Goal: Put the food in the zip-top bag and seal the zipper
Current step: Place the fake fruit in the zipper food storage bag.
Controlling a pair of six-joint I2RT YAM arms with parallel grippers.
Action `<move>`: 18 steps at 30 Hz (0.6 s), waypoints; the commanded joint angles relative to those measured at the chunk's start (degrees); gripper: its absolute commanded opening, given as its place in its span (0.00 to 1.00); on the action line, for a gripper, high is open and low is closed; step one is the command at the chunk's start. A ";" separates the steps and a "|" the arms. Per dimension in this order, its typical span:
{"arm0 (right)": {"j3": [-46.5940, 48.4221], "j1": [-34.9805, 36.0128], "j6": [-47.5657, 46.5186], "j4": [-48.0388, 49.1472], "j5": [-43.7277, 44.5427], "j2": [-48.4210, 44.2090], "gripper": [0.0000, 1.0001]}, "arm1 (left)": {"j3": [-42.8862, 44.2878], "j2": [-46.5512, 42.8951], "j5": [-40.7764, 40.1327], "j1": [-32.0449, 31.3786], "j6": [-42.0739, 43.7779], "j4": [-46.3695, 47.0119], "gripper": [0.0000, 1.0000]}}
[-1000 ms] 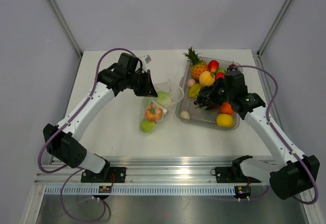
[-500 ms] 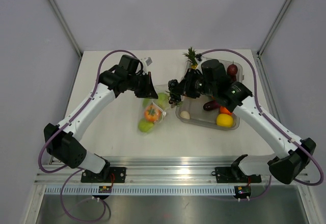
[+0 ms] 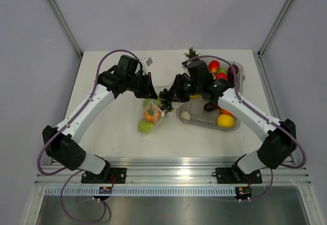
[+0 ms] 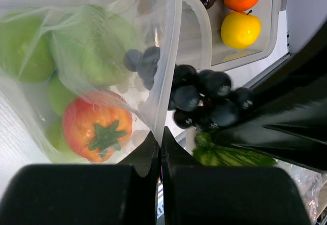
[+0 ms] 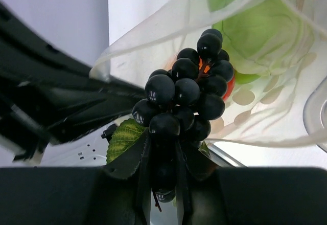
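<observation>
At the bag (image 4: 102, 46) mouth, right tool (image 3: 167, 100) clamps grapes (image 5: 186, 97)

Glossy black grapes (image 5: 184, 97), clear bag (image 4: 171, 46), orange-red green-topped tomato (image 4: 97, 128), pale green cabbage (image 5: 260, 30)

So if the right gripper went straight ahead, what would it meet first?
The right gripper, carrying grapes, would probably meet the bag at its open mouth, then the cabbage; depth unclear.
</observation>
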 commanded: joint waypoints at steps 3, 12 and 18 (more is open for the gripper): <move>5.01 -0.86 3.02 2.67 -3.44 6.36 0.15 | 1.15 -4.27 3.50 -0.29 2.71 1.94 0.00; 7.47 -3.68 5.84 6.10 -8.18 11.37 0.14 | -0.08 -6.12 4.46 -0.47 7.89 -0.08 0.00; 9.23 -4.12 6.46 6.54 -8.54 10.76 0.14 | -0.61 -5.24 4.20 -1.00 9.92 -1.14 0.00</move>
